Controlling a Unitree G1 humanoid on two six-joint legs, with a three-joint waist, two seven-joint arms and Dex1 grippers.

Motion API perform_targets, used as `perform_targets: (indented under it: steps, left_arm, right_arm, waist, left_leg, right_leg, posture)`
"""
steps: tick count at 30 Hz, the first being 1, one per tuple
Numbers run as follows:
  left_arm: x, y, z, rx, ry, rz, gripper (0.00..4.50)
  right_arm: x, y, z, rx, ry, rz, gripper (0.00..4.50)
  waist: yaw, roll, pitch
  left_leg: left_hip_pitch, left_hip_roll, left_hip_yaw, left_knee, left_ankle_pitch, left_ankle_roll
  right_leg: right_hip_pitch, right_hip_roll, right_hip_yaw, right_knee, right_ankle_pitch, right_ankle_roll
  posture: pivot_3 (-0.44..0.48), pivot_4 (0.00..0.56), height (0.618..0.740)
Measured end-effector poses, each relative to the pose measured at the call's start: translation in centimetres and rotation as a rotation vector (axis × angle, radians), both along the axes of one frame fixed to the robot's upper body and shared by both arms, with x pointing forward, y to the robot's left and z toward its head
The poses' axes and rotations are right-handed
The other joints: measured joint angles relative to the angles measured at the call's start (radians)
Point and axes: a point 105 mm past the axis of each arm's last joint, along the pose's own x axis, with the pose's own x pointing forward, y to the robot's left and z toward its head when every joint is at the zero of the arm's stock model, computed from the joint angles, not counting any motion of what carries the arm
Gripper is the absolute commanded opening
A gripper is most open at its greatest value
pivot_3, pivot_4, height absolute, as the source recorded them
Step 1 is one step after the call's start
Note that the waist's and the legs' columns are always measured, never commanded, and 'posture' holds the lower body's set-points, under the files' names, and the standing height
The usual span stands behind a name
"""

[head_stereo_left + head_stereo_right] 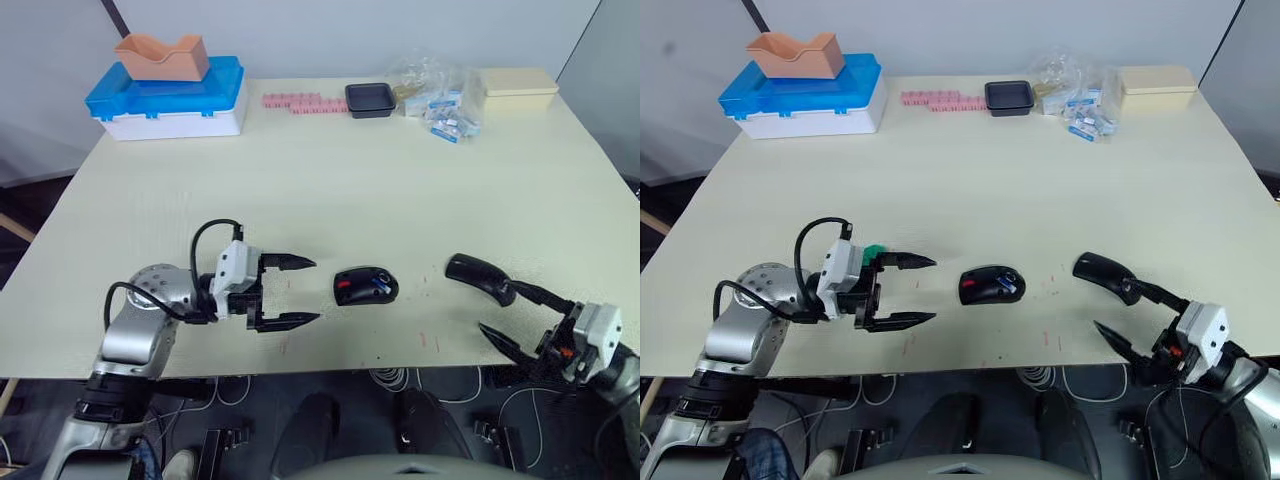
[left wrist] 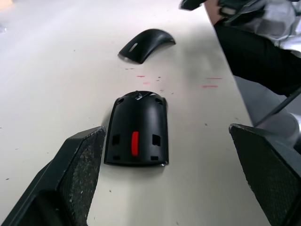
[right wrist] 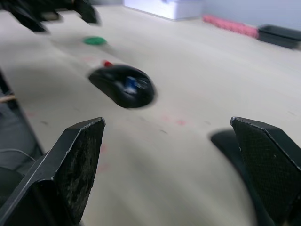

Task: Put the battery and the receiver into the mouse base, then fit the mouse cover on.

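The black mouse base (image 1: 365, 286) lies open side up near the table's front edge, with red marks inside. A small white and blue battery (image 1: 379, 287) rests in it. The receiver is hidden from me. My left gripper (image 1: 308, 291) is open just left of the base, pointing at it, with nothing between its fingers (image 2: 77, 176). The glossy black mouse cover (image 1: 478, 274) lies to the right of the base. My right gripper (image 1: 498, 309) is open at the cover's near end; its upper finger reaches the cover, and I cannot tell whether they touch.
A small green disc (image 1: 872, 252) lies behind the left gripper. Along the far edge stand a blue and white box (image 1: 170, 98) with a tan tray on top, a pink strip (image 1: 303, 102), a black tray (image 1: 369, 99), plastic bags (image 1: 440, 100) and a beige box (image 1: 517, 87).
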Motion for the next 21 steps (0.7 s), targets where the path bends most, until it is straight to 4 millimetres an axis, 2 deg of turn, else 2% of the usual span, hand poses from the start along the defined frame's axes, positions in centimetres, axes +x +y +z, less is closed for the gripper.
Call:
perform_targets:
  steps: [7, 11, 21]
  left_arm:
    - [-0.8, 1.1, 0.5, -0.064, -0.001, 0.001, 4.46]
    - [-1.8, 1.6, 0.1, -0.075, 0.022, -0.031, 4.46]
    - [-2.4, 2.3, 0.4, -0.078, 0.025, -0.060, 4.46]
  right_arm:
    - [2.5, -3.0, -0.6, -0.083, 0.137, -0.016, 4.50]
    - [3.9, -3.9, -0.6, -0.088, 0.173, -0.038, 4.50]
    - [5.5, -4.7, -1.2, -0.173, 0.249, -0.023, 4.50]
  waist:
    - [-0.002, 0.000, 0.000]
    - [-0.003, 0.000, 0.000]
    - [-0.003, 0.000, 0.001]
  left_leg:
    - [0.000, 0.000, 0.001, 0.000, 0.000, 0.000]
    - [0.000, 0.000, 0.001, 0.000, 0.000, 0.000]
    - [0.000, 0.000, 0.002, 0.000, 0.000, 0.000]
  right_leg:
    - [0.000, 0.000, 0.001, 0.000, 0.002, 0.002]
    - [0.000, 0.000, 0.001, 0.000, 0.002, 0.002]
    - [0.000, 0.000, 0.001, 0.000, 0.002, 0.003]
  posture:
    - [0.000, 0.150, 0.740]
    - [0.000, 0.150, 0.740]
    - [0.000, 0.150, 0.740]
